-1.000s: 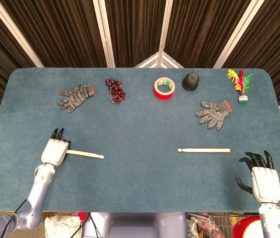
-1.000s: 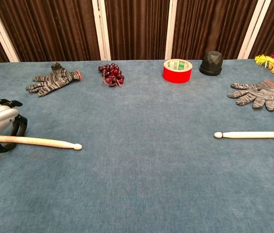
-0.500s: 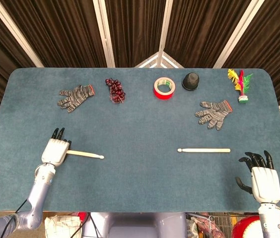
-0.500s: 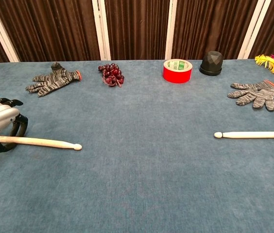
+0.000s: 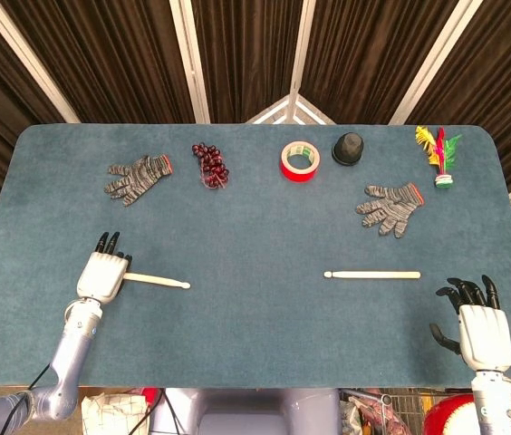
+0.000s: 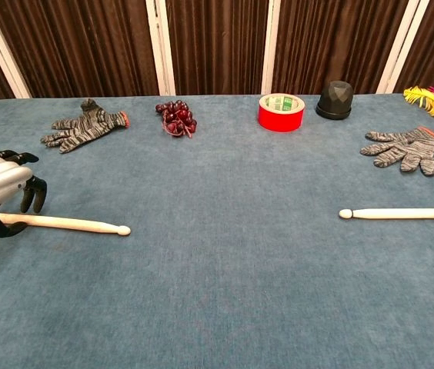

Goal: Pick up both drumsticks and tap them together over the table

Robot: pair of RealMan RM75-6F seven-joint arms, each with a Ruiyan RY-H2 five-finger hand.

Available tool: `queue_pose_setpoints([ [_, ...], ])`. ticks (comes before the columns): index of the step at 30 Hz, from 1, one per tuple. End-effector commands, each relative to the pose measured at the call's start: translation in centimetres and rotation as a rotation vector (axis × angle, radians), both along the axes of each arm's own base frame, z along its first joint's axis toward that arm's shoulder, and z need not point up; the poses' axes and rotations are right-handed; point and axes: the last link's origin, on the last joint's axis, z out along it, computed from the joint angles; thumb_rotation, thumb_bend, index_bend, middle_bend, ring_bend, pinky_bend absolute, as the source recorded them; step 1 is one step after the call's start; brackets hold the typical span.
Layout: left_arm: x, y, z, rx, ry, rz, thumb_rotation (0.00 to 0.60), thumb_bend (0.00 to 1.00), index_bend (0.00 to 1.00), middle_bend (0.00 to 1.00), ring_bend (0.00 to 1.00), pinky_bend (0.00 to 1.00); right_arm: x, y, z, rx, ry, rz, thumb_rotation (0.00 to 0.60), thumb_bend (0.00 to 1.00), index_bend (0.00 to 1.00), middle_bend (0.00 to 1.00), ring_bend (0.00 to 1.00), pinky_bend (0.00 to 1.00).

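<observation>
Drumsticks lie crosswise, tips inward: left drumstick [image 5: 156, 282] butt under left hand [image 5: 101, 275], grip apparently loose; right drumstick [image 5: 372, 274] below knit glove [image 5: 390, 207]; right hand [image 5: 482, 328] spread, holding nothing.

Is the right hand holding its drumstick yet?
No, in the head view the right hand sits open near the table's edge, apart from the right drumstick, which lies flat on the table.

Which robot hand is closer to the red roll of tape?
The left hand, but only slightly. The red tape roll sits at the table's far side, a little right of centre. The left hand is at the near left over a drumstick; the right hand is at the near right corner.
</observation>
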Motion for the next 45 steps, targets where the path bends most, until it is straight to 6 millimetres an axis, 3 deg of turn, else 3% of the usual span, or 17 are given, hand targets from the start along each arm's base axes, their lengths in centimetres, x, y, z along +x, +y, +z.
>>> queue_pose_setpoints([
  [1,0.03,-0.01,-0.02,0.000,0.001,0.000,0.600,0.48,0.48,0.46,0.02,0.00,-0.02,0.00,0.01,0.000,0.000,-0.001,0.600,0.26,0.38,0.24,0.21,0.01],
  [23,0.09,-0.15,-0.53,-0.011,0.028,-0.001,0.600,0.49,0.51,0.50,0.02,0.00,-0.14,-0.09,0.01,-0.005,0.000,-0.003,0.600,0.26,0.38,0.25,0.21,0.01],
  [45,0.07,-0.08,-0.49,0.013,0.066,-0.018,0.600,0.53,0.60,0.57,0.05,0.00,-0.14,-0.18,0.00,-0.010,0.000,-0.003,0.600,0.26,0.38,0.25,0.21,0.01],
])
